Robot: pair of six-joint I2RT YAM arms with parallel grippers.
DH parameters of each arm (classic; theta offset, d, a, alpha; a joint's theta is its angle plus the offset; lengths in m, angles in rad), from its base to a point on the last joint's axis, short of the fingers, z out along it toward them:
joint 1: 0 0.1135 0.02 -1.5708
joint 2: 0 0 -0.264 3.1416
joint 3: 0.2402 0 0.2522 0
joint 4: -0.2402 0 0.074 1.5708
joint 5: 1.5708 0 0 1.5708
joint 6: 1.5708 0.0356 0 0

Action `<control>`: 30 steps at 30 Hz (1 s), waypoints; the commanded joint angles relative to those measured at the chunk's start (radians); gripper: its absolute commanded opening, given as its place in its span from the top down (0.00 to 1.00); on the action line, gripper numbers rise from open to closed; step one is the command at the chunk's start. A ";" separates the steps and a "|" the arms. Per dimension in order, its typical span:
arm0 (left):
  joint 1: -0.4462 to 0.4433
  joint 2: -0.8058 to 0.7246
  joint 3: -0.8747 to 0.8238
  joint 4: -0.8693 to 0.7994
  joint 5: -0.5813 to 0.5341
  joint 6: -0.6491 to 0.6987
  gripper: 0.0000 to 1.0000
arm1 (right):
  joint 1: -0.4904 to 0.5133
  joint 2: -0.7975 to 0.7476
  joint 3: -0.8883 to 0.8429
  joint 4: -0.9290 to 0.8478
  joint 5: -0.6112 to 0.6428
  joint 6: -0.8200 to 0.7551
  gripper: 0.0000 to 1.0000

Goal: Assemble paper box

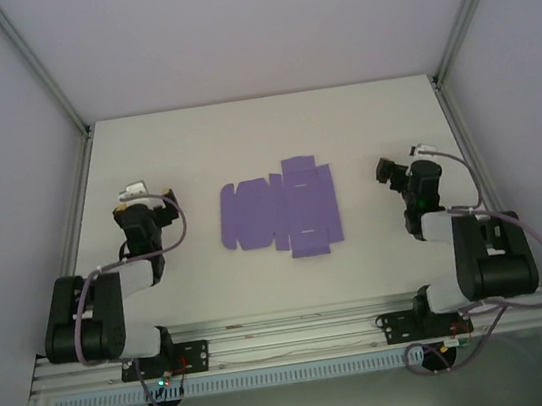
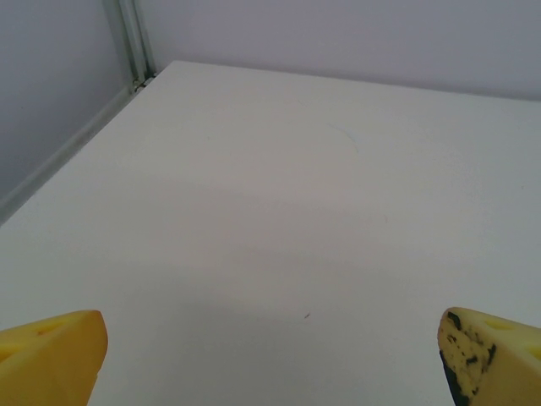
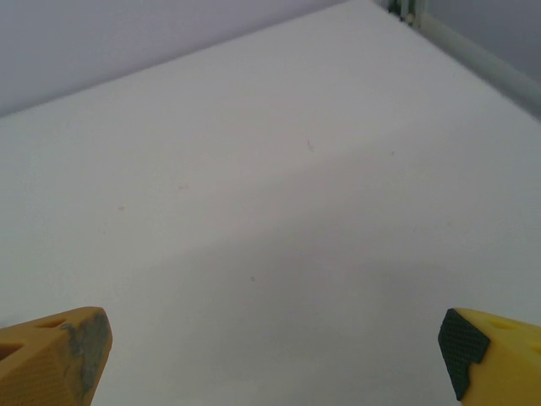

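The paper box lies as a flat purple die-cut sheet with flaps in the middle of the white table. My left gripper sits folded back at the left, well apart from the sheet, and my right gripper sits likewise at the right. In the left wrist view the gripper is open, its yellow fingertips wide apart over bare table. The right wrist view has its gripper open too, yellow fingertips spread with nothing between them.
White table enclosed by grey walls and metal frame posts at both sides. An aluminium rail carrying the arm bases runs along the near edge. A frame corner stands at the table's far left.
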 commanded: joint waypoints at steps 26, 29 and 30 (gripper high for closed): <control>-0.216 0.241 0.462 -0.781 0.545 -0.384 0.00 | 0.478 0.305 0.536 -0.884 -0.140 0.372 0.61; -0.217 0.276 0.468 -0.764 0.583 -0.385 0.00 | 0.477 0.352 0.529 -0.886 -0.137 0.384 0.64; -0.217 0.286 0.470 -0.763 0.597 -0.390 0.00 | 0.477 0.361 0.523 -0.883 -0.137 0.382 0.64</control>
